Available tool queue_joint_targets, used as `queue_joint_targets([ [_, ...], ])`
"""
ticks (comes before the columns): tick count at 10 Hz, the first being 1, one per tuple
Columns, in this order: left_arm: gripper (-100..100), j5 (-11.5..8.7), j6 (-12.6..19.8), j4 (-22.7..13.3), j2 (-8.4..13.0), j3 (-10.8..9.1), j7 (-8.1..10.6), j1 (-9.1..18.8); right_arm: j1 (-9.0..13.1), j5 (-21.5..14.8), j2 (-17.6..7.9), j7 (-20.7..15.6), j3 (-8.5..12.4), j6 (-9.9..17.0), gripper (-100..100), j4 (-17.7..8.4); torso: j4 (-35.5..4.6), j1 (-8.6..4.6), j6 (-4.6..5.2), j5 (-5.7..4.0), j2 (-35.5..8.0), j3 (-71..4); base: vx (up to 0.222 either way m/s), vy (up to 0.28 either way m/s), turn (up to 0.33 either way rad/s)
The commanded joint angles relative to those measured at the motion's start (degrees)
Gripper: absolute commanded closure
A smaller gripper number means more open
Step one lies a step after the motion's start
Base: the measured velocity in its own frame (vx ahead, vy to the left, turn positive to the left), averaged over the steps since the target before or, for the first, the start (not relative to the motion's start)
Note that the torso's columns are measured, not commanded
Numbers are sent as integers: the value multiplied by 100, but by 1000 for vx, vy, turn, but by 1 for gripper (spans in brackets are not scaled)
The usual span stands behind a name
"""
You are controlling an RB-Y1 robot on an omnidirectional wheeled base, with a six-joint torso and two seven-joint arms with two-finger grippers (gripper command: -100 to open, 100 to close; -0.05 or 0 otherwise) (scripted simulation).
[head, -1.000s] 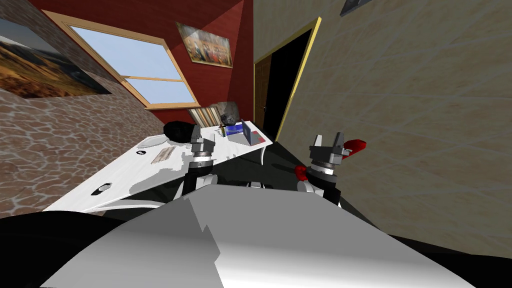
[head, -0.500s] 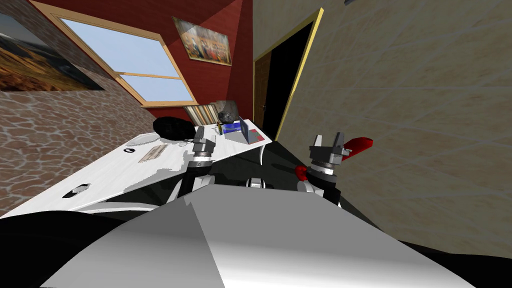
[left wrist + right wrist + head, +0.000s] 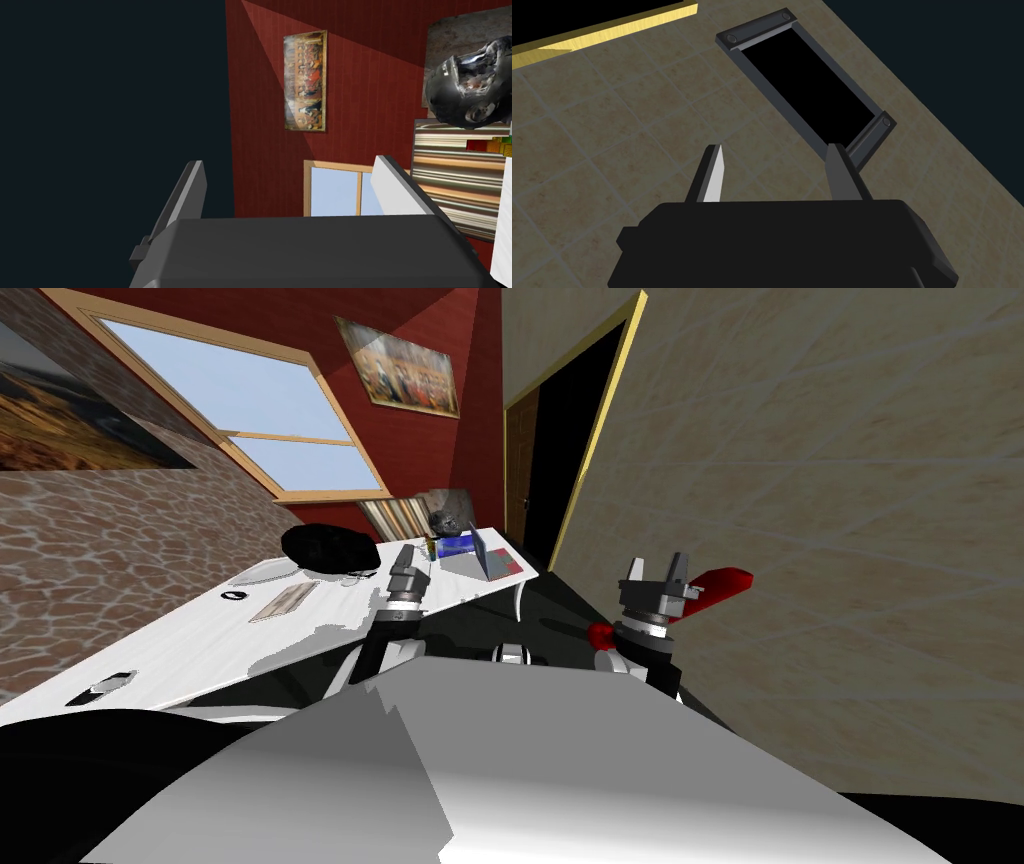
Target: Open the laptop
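Count, desk & rm:
1 table [image 3: 180, 646], 1 laptop [image 3: 482, 556], 1 black lump [image 3: 330, 546], 1 shiny dark helmet-like obj [image 3: 470, 95], 1 striped panel [image 3: 450, 170], 1 window [image 3: 230, 408], 1 doorway [image 3: 565, 458], 2 wall pics [image 3: 400, 368] [image 3: 60, 428].

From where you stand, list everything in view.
table: one, white, ahead on my left.
laptop: one, grey, lid up at an angle, table's far end.
rounded lump: one, black, on the table.
helmet-like thing: one, dark and shiny, behind the laptop.
flat card: one, beige, mid-table.
window: one, tan frame, red wall.
painting: one, red wall.
doorway: one, yellow frame, black area beyond.
red shape: one, beside the right gripper.
left gripper: open, by the table.
right gripper: open, near the tiled wall.
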State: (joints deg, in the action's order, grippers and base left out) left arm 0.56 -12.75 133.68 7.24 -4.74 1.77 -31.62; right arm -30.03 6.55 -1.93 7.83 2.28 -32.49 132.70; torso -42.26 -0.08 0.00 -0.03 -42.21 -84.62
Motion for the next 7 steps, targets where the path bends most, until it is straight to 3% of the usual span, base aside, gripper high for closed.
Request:
queue_joint_targets([
  [1,-100,70,356,6,21,-91,-71,-37,0,0,0,0,0,0,0,0,-3,10,0,3,-11,7,110,-109,2],
  [7,-100,220,1053,10,89,-261,-220,-106,0,0,0,0,0,0,0,0,-2,8,0,3,-6,4,94,-101,5],
])
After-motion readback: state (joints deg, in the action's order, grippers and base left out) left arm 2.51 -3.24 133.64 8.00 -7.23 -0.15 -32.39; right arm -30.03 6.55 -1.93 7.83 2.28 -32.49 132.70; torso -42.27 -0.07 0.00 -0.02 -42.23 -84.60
